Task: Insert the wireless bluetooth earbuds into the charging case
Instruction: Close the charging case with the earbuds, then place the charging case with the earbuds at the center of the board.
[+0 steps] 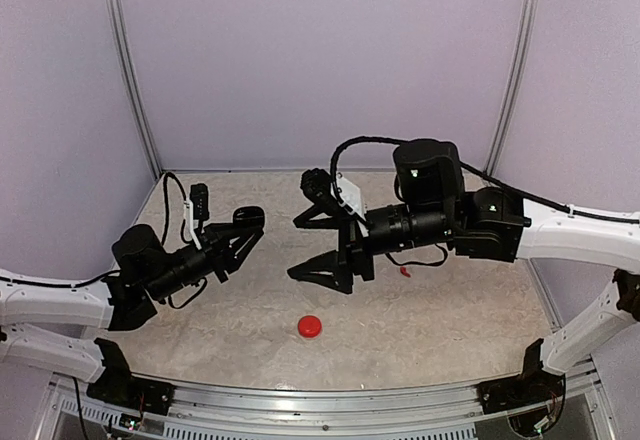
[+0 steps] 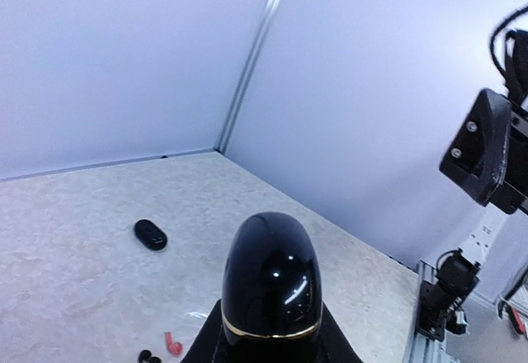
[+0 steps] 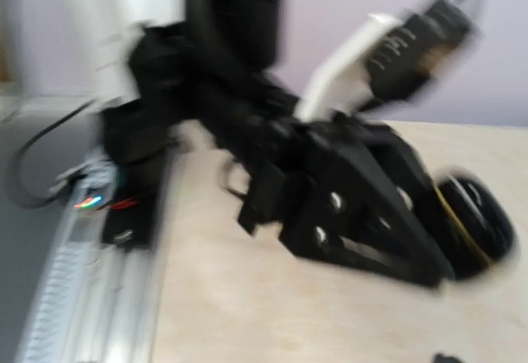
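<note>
A: Left gripper (image 1: 245, 225)?
B: Clamped on the black charging case (image 2: 272, 280), low on its body, with the rounded end sticking out past the fingers. The gold seam shows and the lid looks shut. The case is up off the table (image 1: 440, 320), left of centre.

A: Right gripper (image 1: 296, 248)?
B: Jaws wide apart, nothing between them. It hangs mid-table just right of the held case, pointing at it. The right wrist view is smeared, no help.

A: Earbuds?
B: None in a case that I can see. A red earbud (image 1: 404, 272) lies on the table under the right arm, right of centre. The left wrist view shows a red one, probably a different one, with black earbuds (image 2: 149, 355) just beside it at the bottom edge. Too small to tell how they lie.

A: Other stuff?
B: A red case (image 1: 310, 326) near-centre on the table, and a second black case (image 2: 150, 234) lying farther back.

A: Handling?
B: My guess is the buds are tiny, very light, hard and smooth. They'd be easy to flick away or squirt out of the pads. Pinch gently across the head or stem, coming straight down. The case is glossy and rounded, so likely slippery. Hold it below the seam so the lid stays free. The hinge is probably the weak part, so no hard prying.

A: Step?
B: Setting the held case down likely comes first. That's a judgement only.
</note>
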Available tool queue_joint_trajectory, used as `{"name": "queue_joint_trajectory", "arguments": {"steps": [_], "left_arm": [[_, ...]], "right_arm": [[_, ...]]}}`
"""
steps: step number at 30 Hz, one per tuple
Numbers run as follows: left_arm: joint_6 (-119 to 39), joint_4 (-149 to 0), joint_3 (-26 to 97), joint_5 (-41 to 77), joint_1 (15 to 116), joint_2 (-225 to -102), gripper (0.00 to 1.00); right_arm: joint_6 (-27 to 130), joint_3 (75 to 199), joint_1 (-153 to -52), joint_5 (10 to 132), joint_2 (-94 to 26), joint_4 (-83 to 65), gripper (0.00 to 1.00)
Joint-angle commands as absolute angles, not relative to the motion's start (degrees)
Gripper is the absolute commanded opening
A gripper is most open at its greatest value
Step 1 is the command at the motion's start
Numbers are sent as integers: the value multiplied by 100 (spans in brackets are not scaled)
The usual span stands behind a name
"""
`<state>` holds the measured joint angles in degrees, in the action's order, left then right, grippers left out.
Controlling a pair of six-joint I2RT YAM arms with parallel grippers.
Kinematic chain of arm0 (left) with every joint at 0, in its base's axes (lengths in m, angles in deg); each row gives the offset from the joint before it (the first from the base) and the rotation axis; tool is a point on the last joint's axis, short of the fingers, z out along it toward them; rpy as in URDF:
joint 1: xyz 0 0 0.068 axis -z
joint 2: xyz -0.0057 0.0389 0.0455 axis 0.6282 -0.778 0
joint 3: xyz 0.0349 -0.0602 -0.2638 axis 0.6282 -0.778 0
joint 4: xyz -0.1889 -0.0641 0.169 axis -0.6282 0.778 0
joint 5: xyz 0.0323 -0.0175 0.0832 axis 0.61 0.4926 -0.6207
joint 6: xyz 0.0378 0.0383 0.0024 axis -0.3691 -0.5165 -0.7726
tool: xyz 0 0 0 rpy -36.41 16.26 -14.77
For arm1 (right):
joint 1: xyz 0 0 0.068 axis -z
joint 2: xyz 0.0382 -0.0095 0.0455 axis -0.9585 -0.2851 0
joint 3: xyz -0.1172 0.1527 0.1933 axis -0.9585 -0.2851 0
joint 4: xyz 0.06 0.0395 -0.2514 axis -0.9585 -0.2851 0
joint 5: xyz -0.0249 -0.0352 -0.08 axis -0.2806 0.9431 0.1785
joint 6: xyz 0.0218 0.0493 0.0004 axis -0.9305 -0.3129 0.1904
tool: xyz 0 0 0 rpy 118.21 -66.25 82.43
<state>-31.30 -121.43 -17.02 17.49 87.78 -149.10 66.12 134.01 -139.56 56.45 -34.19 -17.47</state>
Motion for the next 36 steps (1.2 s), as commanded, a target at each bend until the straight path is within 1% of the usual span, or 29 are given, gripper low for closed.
{"name": "queue_joint_trajectory", "arguments": {"steps": [1,2,3,8,12,15,18,26,29,36], "left_arm": [[-2623,-11009,-1086,1035,8055,-15029,8],[-2506,-10853,-976,926,7853,-15083,9],[-2407,-10688,-871,812,7606,-15146,9],[-2117,-9988,-111,1095,6531,-15915,4],[-2077,-9617,459,1249,6068,-16826,4],[-2054,-9370,950,1478,5816,-17514,4],[-2014,-9209,1440,1754,5660,-18237,4],[-1976,-8610,2857,2118,5604,-19905,6],[-1935,-8473,3118,2220,5615,-20282,8],[-1896,-8236,3386,2346,5610,-20697,11]], "right_arm": [[6180,12841,-13854,7277,-2984,-892,92],[6128,12721,-13849,7485,-2902,-837,97],[6082,12608,-13848,7674,-2838,-656,99],[6005,12237,-13821,8502,-2611,-394,99],[6059,11660,-13792,8824,-2304,206,99],[5771,11473,-13625,8762,-2194,142,99],[5487,11435,-13392,8489,-2166,-79,100],[5348,11071,-13180,8195,-1859,33,100],[5304,10995,-13130,8111,-1802,45,99],[5256,10976,-13041,7973,-1847,18,99]]}}
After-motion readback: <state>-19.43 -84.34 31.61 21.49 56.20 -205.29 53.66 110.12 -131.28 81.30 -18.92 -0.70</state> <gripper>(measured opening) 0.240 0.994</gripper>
